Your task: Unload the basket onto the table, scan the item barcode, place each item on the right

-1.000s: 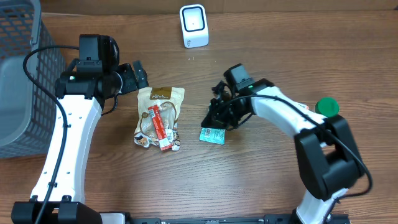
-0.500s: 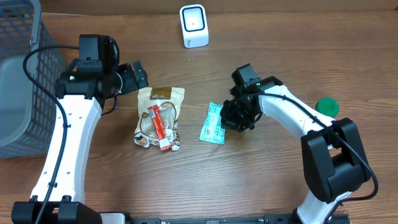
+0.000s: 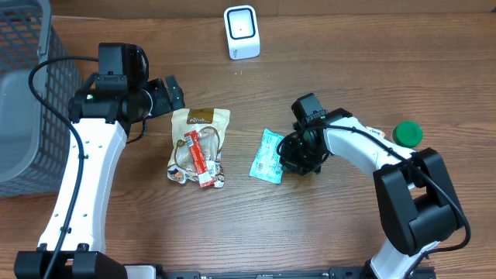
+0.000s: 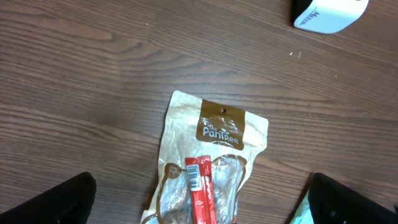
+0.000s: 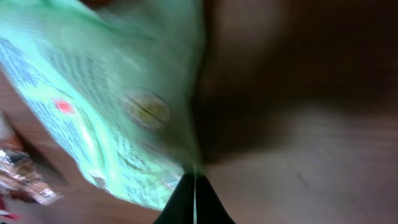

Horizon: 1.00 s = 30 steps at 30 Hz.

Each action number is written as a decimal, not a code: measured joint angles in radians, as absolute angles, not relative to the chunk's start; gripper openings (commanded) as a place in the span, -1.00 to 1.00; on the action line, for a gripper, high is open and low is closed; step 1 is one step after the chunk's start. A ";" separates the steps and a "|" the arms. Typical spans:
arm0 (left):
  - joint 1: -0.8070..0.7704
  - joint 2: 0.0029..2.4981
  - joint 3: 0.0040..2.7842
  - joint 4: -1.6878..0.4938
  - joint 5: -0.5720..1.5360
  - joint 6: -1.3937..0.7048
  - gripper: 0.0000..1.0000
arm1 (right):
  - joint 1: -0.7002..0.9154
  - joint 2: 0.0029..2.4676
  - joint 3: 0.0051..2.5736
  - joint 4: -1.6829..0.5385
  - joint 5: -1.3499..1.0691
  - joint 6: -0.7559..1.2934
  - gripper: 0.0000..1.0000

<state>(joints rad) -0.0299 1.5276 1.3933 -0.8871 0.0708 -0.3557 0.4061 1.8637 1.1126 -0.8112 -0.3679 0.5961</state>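
Across the wooden desk (image 3: pixel 325 232), a grey wire basket (image 3: pixel 23 93) fills the 9 o'clock edge. At about 10 o'clock the left tool (image 3: pixel 170 99) hangs with its fingers (image 4: pixel 50 199) wide apart and nothing between them, just above the top of a brown snack pouch (image 3: pixel 200 147). The pouch lies flat left of centre with a red wrapper across its clear window. Just right of centre lies the green packet (image 3: pixel 269 155), tilted, its top toward 12 o'clock. The right tool (image 3: pixel 287 160) is pinched together on the packet's 3 o'clock edge. A white barcode scanner (image 3: pixel 241 31) stands at 12 o'clock, well apart from the packet. A green lid (image 3: pixel 408 133) sits at 3 o'clock.
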 measured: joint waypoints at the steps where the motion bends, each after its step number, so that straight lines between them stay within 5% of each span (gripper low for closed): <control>1: -0.030 1.528 1.393 -0.888 0.071 -0.356 1.00 | 0.406 1.865 1.132 -0.857 -0.363 0.593 -0.92; 11: -0.030 1.528 1.393 -0.888 0.071 -0.356 1.00 | 0.406 1.871 1.382 -0.912 -0.254 0.533 -0.93; 19: -0.030 1.528 1.393 -0.888 0.071 -0.356 1.00 | 0.408 1.871 1.335 -0.997 -0.016 0.655 -0.93; 30: -0.030 1.528 1.393 -0.888 0.071 -0.356 0.99 | 0.510 1.871 1.151 -0.896 -0.083 0.723 -0.93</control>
<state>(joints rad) -0.0299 1.5276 1.3933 -0.8875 0.0708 -0.3557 0.5102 1.8713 1.1507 -0.8955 -0.0830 0.7231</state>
